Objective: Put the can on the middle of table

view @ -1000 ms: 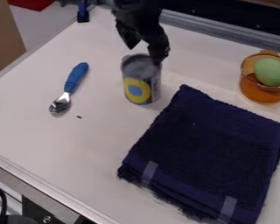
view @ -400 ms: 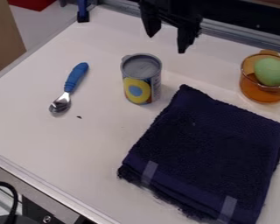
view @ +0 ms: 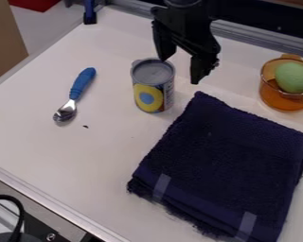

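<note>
The can [view: 153,86] stands upright on the white table [view: 59,163], a little above the centre of the view, between the spoon [view: 74,97] and the towel [view: 220,165]. Its grey metal top faces up, and its side carries a yellow patch with a blue round in it. What the can holds is hidden from sight.

The gripper [view: 179,71] hangs down from the top edge, its two fingers spread well apart with nothing held between them. One finger overlaps the can's back rim in the picture; whether it touches the rim or only passes behind it, I can't fairly say from this angle. The other finger points down to the right of the can, above the towel's top corner.

At the right edge, the cup [view: 285,101] is clear orange, with its handle toward the back. In it sits a smooth, pale green, egg-shaped thing [view: 294,77], reaching up past the rim.

The spoon lies left of the can, blue handle toward the back, metal bowl toward the front. The towel is dark blue, folded and flat, with two paler strips near its front edge.
</note>
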`<control>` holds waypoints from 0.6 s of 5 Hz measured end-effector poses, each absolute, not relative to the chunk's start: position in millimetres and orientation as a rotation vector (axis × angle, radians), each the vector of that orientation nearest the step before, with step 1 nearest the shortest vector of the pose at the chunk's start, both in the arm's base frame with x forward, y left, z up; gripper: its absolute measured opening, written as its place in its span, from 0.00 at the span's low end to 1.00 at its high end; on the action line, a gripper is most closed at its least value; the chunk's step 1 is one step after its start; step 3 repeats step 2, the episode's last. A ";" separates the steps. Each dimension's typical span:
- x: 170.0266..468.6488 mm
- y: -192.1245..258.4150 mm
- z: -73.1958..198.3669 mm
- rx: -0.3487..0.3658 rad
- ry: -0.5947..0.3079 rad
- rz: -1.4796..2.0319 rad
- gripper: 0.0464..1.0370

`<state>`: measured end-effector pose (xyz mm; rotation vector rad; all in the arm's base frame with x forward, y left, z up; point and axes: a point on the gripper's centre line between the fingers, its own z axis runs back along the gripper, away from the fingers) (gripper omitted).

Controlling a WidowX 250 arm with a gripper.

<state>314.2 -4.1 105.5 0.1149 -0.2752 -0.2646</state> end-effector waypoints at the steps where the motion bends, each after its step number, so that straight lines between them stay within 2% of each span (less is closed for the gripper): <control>1: 297.4 15.7 108.0 0.127 -0.280 -0.232 0.96; 2: 280.7 39.7 102.2 0.135 -0.222 -0.181 0.96; 3: 280.7 39.7 102.2 0.135 -0.222 -0.181 0.96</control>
